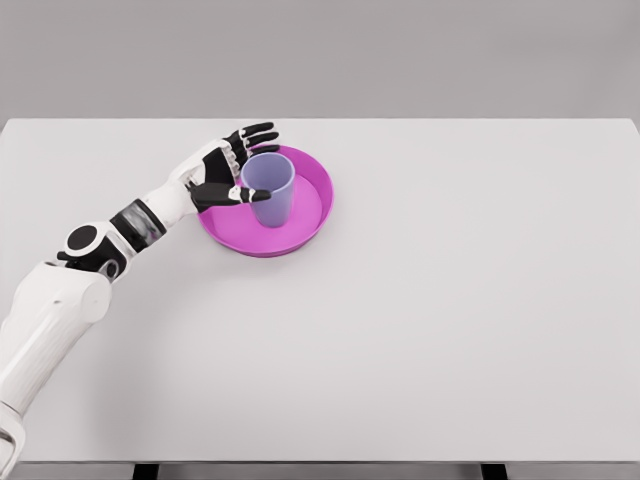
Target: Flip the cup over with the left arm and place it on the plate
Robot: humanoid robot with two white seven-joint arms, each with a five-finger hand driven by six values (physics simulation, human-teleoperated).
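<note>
The lavender cup (270, 188) stands mouth-up inside the magenta plate (312, 218), near the dish's centre, so the flip looks done and the cup set down where the task wants it. The left hand (232, 167) sits at the cup's nine o'clock side with its fingers spread and the thumb lying against the cup wall, a loose hold rather than a grip, probably so the cup stays upright as the hand lets go. The white table (450, 330) carries the plate.
</note>
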